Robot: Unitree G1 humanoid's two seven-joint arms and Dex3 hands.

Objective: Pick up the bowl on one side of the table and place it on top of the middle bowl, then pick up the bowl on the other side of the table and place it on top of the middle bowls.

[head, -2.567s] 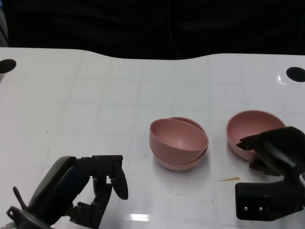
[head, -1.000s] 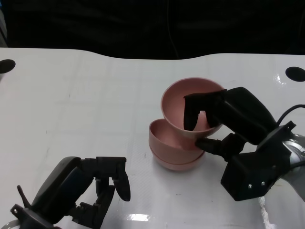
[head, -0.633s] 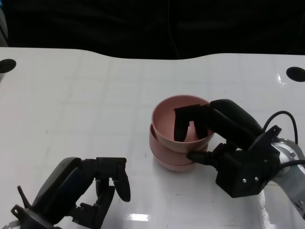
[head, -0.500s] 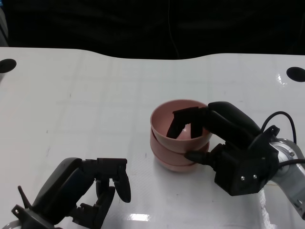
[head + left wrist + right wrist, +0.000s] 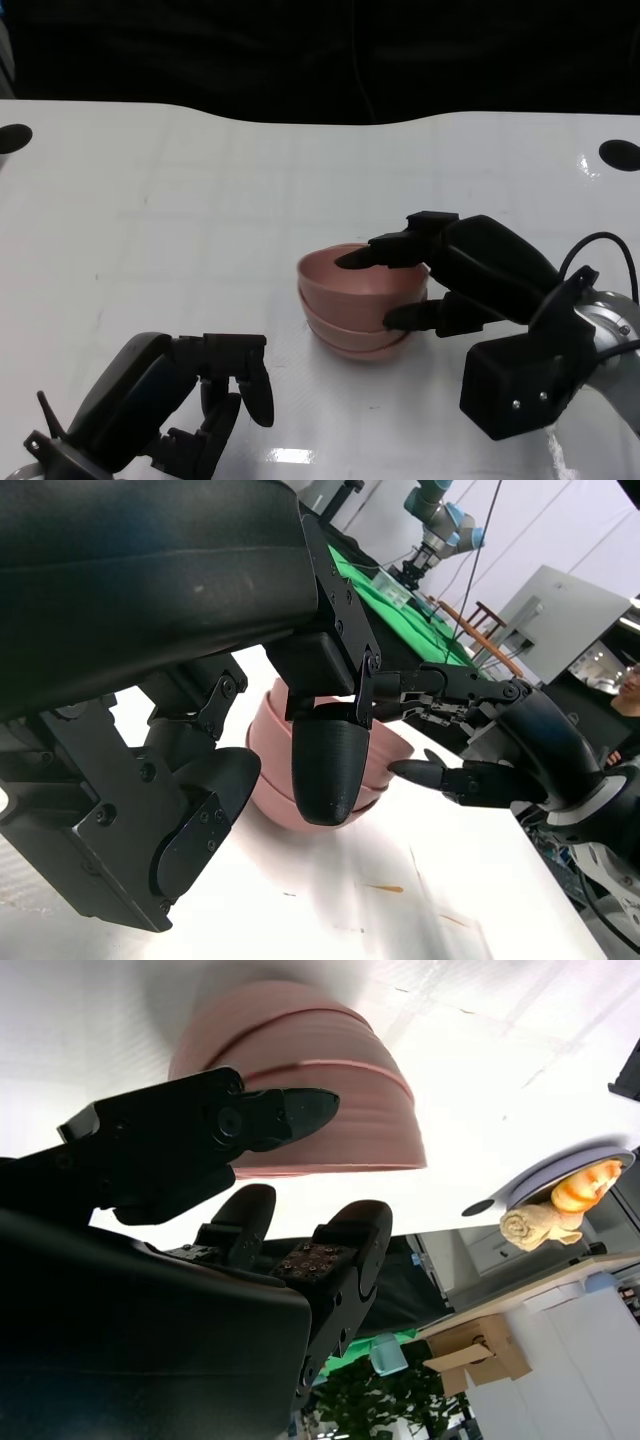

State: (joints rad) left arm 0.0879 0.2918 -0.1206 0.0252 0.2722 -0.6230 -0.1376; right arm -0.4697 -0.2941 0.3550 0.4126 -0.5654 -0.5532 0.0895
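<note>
Three pink bowls sit nested in one stack at the middle of the white table. My right hand is beside the stack on its right. Its upper fingers hover over the top bowl's rim, and its thumb lies low by the stack's side. In the left wrist view those fingers stand spread, just off the stack. The right wrist view shows the stack beyond the spread fingers. My left hand rests at the near left with bent fingers, holding nothing.
Round black holes mark the table's far corners. Beyond the curved back edge lies darkness. A thin yellowish sliver lies on the table near the stack. A cable loops at my right wrist.
My right hand carried the right-side bowl over and lowered it onto the middle bowls. The bowl has settled level in the stack and the fingers have come out of it. The left hand stayed put.
</note>
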